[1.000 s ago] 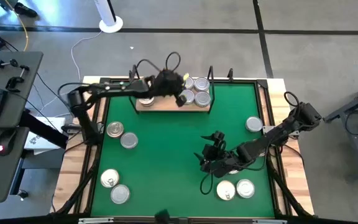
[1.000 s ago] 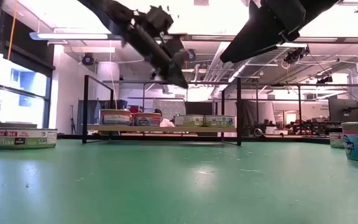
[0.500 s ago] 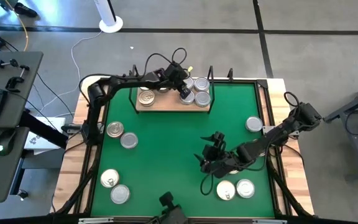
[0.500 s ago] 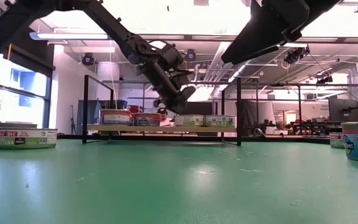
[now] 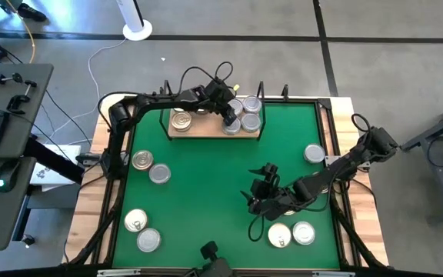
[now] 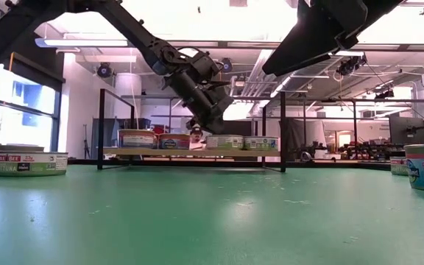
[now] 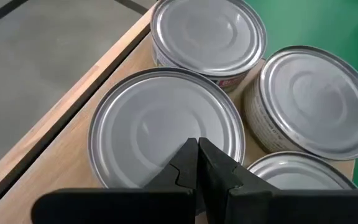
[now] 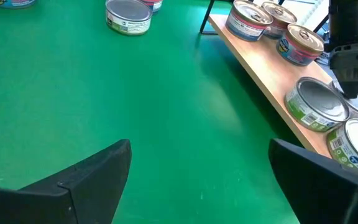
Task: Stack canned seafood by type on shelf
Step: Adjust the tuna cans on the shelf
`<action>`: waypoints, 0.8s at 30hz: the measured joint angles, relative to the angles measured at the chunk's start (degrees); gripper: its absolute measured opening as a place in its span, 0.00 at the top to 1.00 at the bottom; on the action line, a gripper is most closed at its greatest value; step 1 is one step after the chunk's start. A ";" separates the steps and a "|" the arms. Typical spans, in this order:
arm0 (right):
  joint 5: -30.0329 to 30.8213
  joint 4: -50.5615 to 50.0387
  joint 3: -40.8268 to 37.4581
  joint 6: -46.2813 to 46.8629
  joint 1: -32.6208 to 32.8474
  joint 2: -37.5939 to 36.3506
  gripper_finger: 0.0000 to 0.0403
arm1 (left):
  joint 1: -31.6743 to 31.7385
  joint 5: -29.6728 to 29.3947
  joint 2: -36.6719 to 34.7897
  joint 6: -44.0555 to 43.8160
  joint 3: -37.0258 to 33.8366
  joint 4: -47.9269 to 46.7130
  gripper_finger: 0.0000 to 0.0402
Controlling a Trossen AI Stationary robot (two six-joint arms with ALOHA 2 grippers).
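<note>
We see flat round tins [image 7: 166,134] with plain silver-grey ribbed lids directly under the left gripper [image 7: 197,163], whose fingers are clenched together, empty, tips just above one lid. They sit clustered on the shelf [image 5: 206,129], a tan board with black uprights. Right gripper [image 8: 197,168] hangs over the green mat [image 5: 206,192], fingers spread wide, nothing between them, shelf ahead of them. Room behind: bright ceiling lights, windows.
</note>
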 joint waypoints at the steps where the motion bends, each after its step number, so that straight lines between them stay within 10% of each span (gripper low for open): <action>1: 0.00 0.00 0.00 0.12 0.00 0.00 0.07 | 0.01 0.04 0.00 0.00 -0.06 0.34 1.00; 15: 7.54 -3.62 0.00 1.54 1.83 -0.97 0.07 | -2.68 -3.22 -7.50 4.04 -0.21 -3.79 1.00; 24: 13.46 -38.30 -0.94 29.16 8.56 -14.03 0.10 | -8.51 -11.90 -16.83 8.11 -4.90 -9.70 1.00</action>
